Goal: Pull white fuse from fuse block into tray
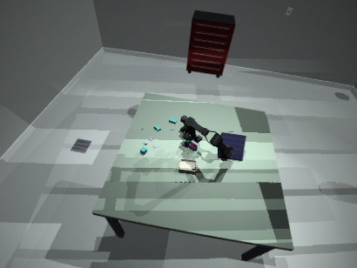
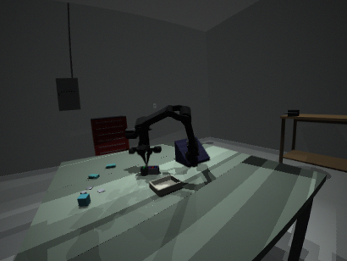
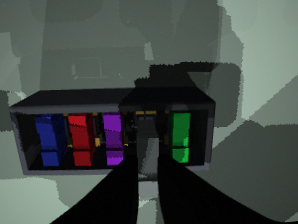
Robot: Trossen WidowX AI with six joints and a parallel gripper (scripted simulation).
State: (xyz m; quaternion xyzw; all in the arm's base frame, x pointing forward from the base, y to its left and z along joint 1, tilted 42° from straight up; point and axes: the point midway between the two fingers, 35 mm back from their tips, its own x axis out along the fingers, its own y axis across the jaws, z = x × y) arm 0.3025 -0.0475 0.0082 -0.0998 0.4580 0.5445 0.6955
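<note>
- The black two-finger gripper (image 3: 148, 163) points down over the dark box-shaped fuse block (image 3: 113, 129).
- Its two black fingers are squeezed tight on the small white fuse (image 3: 150, 152).
- The white fuse sits between the finger tips, in the gap between the purple fuse (image 3: 113, 137) and the green fuse (image 3: 181, 136).
- I cannot tell if the white fuse is out of its slot.
- A blue fuse (image 3: 45, 139) and a red fuse (image 3: 80, 137) stand in the block to the left of the purple one.
- In the side view, the black robot arm (image 2: 169, 116) bends over from its dark blue base (image 2: 190, 152) on the right.
- The gripper (image 2: 146, 163) hangs just above the block (image 2: 151, 169).
- The shallow pale tray (image 2: 165, 185) lies on the green table (image 2: 237, 199), near the block and a bit closer to us.
- Small teal blocks (image 2: 84, 199) lie well apart on the left.
- A red drawer chest (image 1: 211, 43) stands far back by the wall.
</note>
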